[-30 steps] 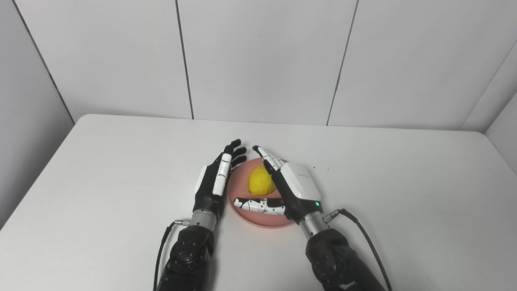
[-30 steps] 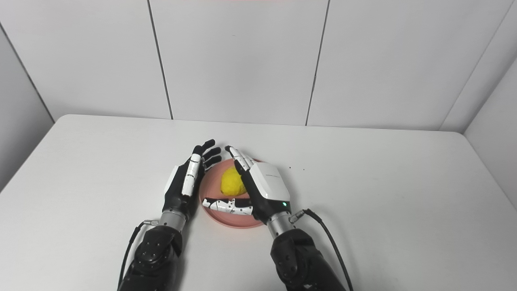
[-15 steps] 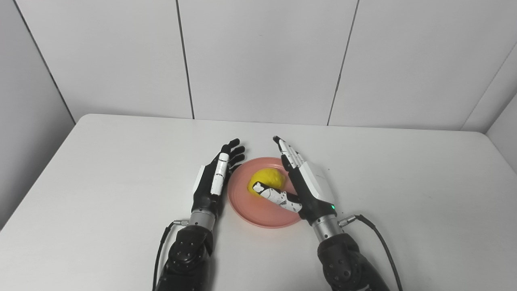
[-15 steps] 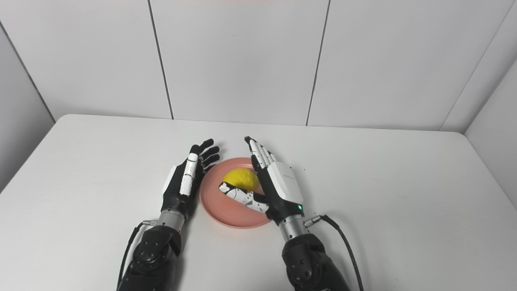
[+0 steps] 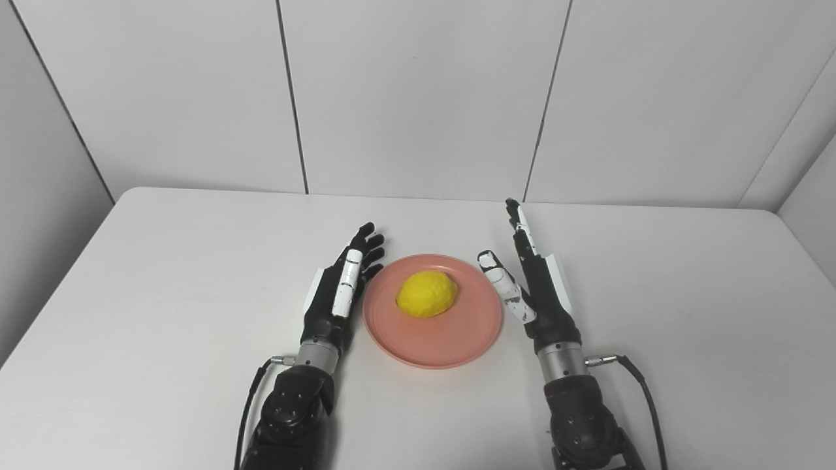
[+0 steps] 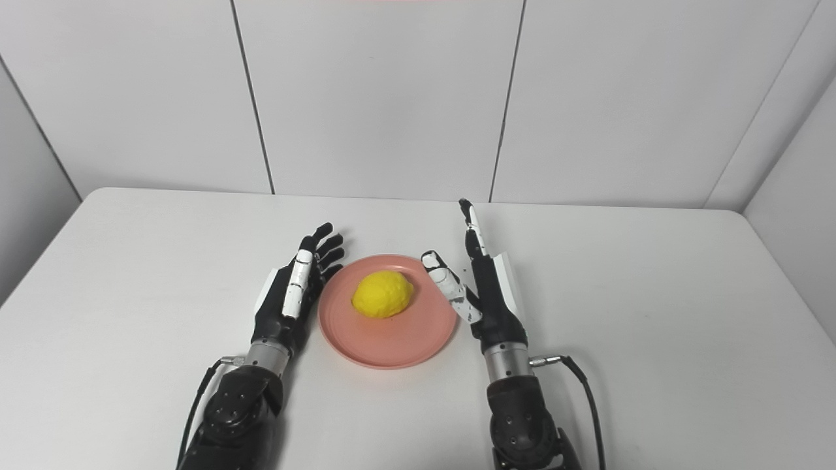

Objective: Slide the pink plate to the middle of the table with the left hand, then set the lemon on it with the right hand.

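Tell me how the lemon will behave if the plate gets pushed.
The lemon is rounded and lies loose on the plate, so it would probably roll or rock. The raised rim may keep it in on a gentle push. Neither the left hand nor the right hand steadies it.

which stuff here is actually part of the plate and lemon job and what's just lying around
Part of the job:
plate
lemon, on the plate
left hand, open, beside the plate
right hand, open, beside the plate

Lying about:
nothing but the table itself
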You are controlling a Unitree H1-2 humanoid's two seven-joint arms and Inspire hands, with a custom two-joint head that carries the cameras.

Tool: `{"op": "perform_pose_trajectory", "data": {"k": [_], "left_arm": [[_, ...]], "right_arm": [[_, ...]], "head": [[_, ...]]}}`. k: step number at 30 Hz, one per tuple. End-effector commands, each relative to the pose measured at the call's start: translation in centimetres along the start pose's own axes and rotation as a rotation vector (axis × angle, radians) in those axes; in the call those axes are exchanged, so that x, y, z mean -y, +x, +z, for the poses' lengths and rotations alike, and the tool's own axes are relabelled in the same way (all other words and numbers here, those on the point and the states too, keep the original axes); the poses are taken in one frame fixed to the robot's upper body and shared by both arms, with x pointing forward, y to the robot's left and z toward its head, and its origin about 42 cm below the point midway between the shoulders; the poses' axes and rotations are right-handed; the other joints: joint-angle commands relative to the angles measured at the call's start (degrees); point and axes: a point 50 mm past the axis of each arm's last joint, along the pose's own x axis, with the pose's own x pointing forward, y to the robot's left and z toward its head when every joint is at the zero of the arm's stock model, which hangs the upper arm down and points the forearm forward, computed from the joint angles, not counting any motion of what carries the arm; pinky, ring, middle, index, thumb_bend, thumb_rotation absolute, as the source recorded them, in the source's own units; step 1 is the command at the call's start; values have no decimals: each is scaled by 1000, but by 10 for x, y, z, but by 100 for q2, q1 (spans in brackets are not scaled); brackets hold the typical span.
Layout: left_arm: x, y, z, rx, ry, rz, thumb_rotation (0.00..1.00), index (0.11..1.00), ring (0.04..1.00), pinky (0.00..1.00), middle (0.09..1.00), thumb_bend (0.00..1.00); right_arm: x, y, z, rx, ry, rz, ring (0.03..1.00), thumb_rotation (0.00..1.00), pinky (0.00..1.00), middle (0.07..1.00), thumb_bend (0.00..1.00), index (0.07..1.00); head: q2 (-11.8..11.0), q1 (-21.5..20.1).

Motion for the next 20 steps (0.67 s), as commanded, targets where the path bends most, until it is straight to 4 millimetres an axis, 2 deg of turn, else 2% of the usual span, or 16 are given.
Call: {"op": "perform_pose_trajectory", "data": {"k": [1, 20], "left_arm": [[-4, 0, 4, 32, -23, -2, 1000, 925, 921, 898, 924, 584], [-9, -3, 2, 59, -11, -6, 1000, 957, 958, 957, 959, 602]], "right_arm": [[7, 8, 14, 73, 55, -37, 1000, 1000, 1000, 1000, 704, 1000], [10, -19, -12, -68, 275, -91, 997, 1000, 1000, 987, 747, 978]], "head": [[-6, -9], [4, -69]]}}
